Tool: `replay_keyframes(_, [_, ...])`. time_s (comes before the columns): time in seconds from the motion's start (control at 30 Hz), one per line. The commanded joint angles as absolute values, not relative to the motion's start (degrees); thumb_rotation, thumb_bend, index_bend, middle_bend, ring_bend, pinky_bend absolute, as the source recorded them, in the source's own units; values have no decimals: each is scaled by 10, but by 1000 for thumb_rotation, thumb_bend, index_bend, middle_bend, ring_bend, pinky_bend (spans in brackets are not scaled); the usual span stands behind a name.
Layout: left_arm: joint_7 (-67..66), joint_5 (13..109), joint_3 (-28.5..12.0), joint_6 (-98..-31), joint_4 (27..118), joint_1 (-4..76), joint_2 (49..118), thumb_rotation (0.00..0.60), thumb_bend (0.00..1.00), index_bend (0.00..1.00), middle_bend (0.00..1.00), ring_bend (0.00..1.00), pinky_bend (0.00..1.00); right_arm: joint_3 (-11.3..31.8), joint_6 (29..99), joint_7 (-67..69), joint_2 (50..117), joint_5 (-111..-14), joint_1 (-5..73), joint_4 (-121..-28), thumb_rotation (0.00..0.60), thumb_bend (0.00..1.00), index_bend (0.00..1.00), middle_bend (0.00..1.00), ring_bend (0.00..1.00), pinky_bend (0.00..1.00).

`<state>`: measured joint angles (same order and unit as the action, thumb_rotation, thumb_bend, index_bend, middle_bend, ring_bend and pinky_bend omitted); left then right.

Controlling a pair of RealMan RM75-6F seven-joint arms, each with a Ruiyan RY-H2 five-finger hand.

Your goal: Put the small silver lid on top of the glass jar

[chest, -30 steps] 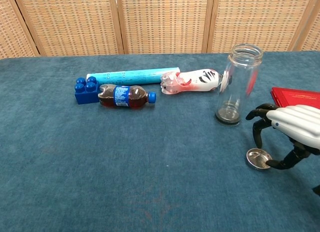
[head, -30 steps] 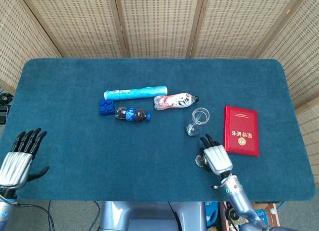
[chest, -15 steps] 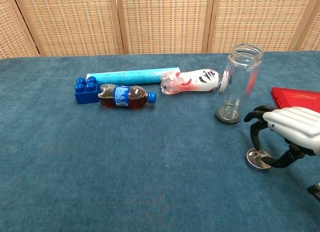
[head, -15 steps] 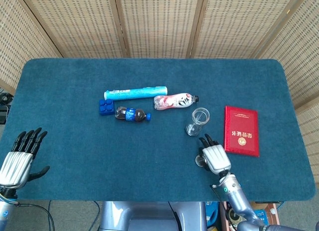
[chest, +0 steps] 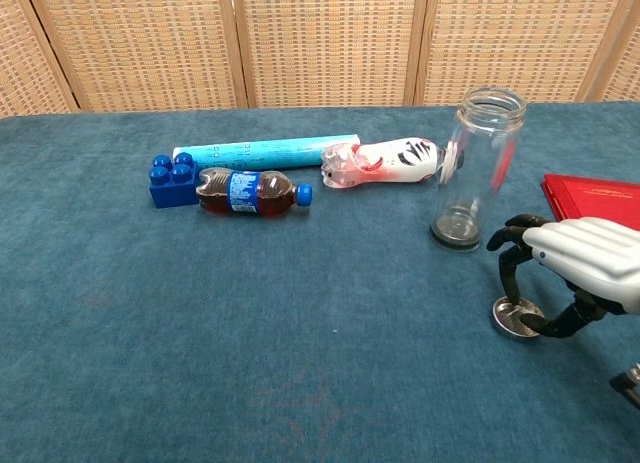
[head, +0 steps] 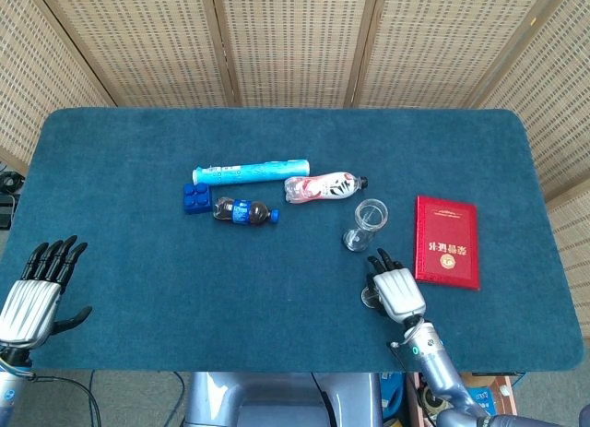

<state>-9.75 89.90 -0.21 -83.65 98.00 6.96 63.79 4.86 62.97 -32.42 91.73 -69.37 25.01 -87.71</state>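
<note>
Lid: small silver lid [chest: 517, 316] lies flat on the tabletop [chest: 300, 363], just in front of the glass jar [chest: 476, 168].
Jar: upright, long axis vertical, mouth open upward.
Right robot hand [chest: 560, 273]: fingers curled down around the lid, fingertips touching it; lid not lifted.
Left robot hand [head: 37, 293]: fingers spread, empty.
Views: head view partly hides the lid; chest view omits the left robot hand.
</note>
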Motion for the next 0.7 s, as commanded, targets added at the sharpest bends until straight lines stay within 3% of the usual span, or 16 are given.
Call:
replay_keyframes(0.03, [-97,899,-2,-836,980,70,638,600,215,0,0,0,0,47,631,-324,918,-693,251,-876,600,505,575,254,65,347])
replay_keyframes(0.7, [-95,899,-2,-836,982,70,637,600,216,0,0,0,0,45,636,-332,927,-683,257,-872,600,544,601,266,74,351])
